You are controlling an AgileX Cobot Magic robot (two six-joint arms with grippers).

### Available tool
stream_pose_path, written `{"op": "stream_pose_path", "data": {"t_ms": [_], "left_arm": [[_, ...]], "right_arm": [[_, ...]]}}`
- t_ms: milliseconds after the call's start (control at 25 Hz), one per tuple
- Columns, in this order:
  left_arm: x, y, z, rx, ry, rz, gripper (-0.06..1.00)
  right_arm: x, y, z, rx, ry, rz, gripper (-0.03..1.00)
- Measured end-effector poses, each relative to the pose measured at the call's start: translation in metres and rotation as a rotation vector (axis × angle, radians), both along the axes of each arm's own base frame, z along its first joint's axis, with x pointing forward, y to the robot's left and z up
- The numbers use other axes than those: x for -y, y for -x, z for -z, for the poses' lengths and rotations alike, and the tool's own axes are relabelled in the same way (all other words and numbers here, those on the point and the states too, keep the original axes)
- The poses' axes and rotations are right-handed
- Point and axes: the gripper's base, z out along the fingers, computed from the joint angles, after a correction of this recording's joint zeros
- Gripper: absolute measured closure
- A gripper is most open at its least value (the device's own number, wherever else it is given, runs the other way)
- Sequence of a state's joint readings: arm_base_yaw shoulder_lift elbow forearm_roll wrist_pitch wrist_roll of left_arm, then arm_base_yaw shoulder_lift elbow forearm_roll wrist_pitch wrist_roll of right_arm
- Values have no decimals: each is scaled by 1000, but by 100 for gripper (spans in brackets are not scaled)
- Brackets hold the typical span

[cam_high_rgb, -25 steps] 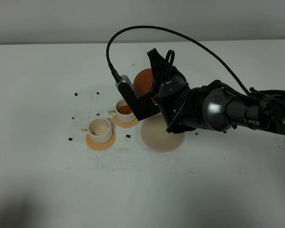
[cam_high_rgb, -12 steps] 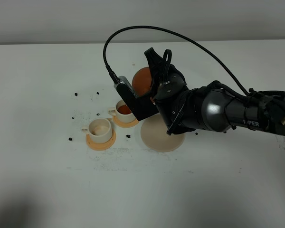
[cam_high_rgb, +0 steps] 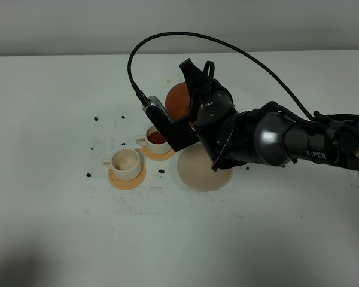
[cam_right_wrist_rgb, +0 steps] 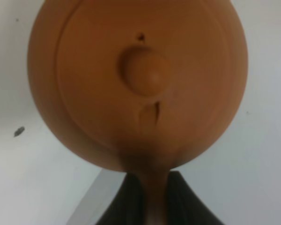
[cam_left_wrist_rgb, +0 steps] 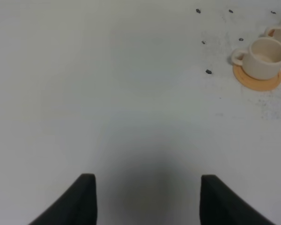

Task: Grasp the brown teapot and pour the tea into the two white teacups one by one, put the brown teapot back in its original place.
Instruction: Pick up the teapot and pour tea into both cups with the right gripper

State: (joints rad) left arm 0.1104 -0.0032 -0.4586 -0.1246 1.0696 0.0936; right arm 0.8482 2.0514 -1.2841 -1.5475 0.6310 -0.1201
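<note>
Brown teapot (cam_right_wrist_rgb: pixel 138 79) gripped by right claw (cam_right_wrist_rgb: pixel 147 199).

Brown teapot (cam_high_rgb: pixel 177 100): squat reddish clay, knobbed lid seated, lifted clear of the table, handle pinched in the right gripper (cam_right_wrist_rgb: pixel 149 199); tilt hard to judge. Near teacup (cam_high_rgb: pixel 157 137): cream-white, upright, just beside the gripper, reddish tea inside. Far teacup (cam_high_rgb: pixel 125 162): upright, further out from the gripper, seemingly empty. Beige mat (cam_high_rgb: pixel 194 173): round, flat, bare, partly under the gripper's wrist.
</note>
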Motion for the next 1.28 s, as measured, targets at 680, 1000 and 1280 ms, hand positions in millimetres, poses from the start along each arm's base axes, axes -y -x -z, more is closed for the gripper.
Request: {"op": "stream_pose_path", "data": {"t_ms": [680,1000,1280], "left_arm": [[0,0,0,0,1,-1,43],[0,0,0,0,1,-1,43],[0,0,0,0,1,-1,43]], "right_arm": [[-4,1,-3,35,31,-44,85],[-5,1,-3,48,42,-57,85],[-5,1,-4,58,51,-68,85]]}}
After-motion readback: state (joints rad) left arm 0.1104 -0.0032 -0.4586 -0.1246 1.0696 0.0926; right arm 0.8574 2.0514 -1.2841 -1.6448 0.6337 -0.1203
